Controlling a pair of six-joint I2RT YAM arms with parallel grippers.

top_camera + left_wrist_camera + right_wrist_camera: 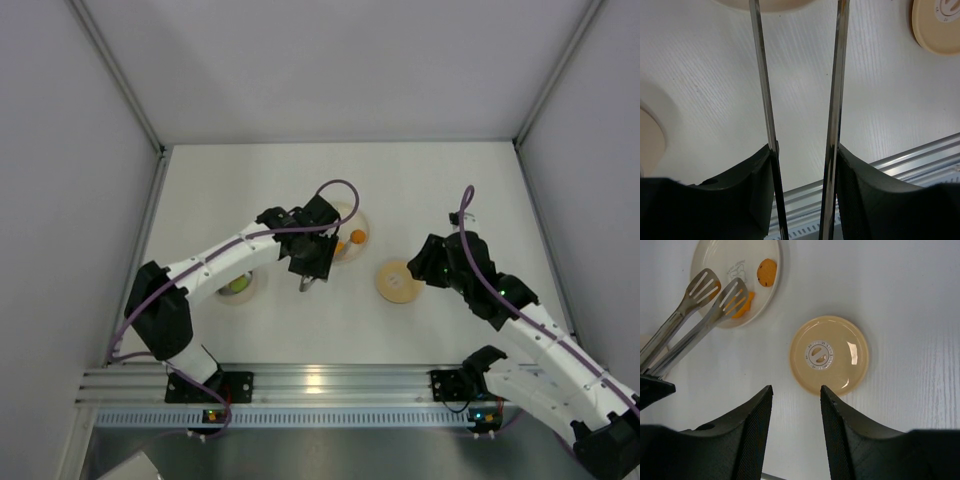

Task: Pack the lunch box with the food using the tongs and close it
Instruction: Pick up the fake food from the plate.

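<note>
Left hand (802, 155) clamped on the long thin silvery metal tongs (700, 326). Their slotted tips hang over the round cream plate (715, 255), above one orange food piece (742, 306). A second orange piece (767, 272) lies on the plate beyond.

Flat round tan lid (829, 355) lies right of the plate on the white counter (900, 300). My right hand (796, 390) hovers at its right edge, fingers apart, empty.

Small cream lunch box (256, 292) stands left of the plate, half hidden by my left arm.

No legible text anywhere; tiny marks at centre of tan lid (829, 355) too small to read.
</note>
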